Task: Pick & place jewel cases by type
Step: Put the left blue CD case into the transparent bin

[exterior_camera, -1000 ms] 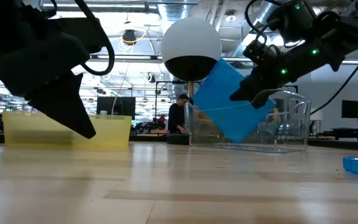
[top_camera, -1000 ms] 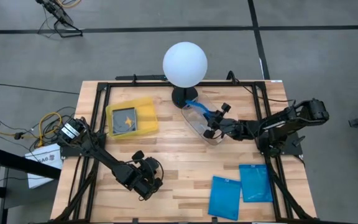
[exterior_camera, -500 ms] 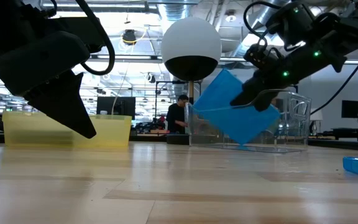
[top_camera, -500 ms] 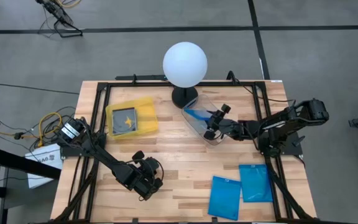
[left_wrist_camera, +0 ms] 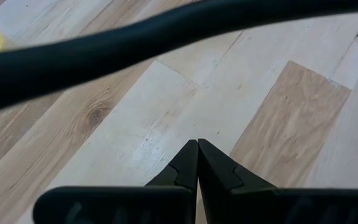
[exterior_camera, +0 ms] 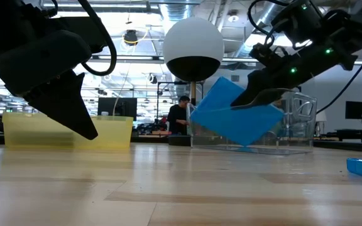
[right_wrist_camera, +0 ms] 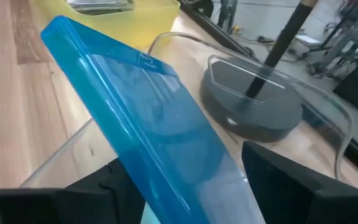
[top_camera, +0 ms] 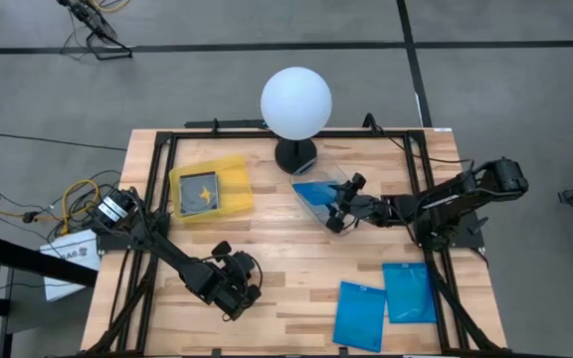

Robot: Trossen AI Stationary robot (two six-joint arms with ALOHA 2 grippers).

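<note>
Centrally, the right gripper [top_camera: 338,206] stands open astride 1 blue jewel case [top_camera: 315,192] tilted in the clear tray [exterior_camera: 294,135]; the left gripper [left_wrist_camera: 197,163] is shut, empty.

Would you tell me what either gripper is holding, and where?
Nothing: the right gripper stands open around the tilted blue jewel case over the clear tray; the left gripper is shut, empty.

Counted: three blue cases [top_camera: 315,191] [top_camera: 359,312] [top_camera: 409,291], one dark case [top_camera: 203,191], one yellow tray [top_camera: 235,169], one clear tray [top_camera: 338,169], one globe lamp [top_camera: 295,103], two arms.
</note>
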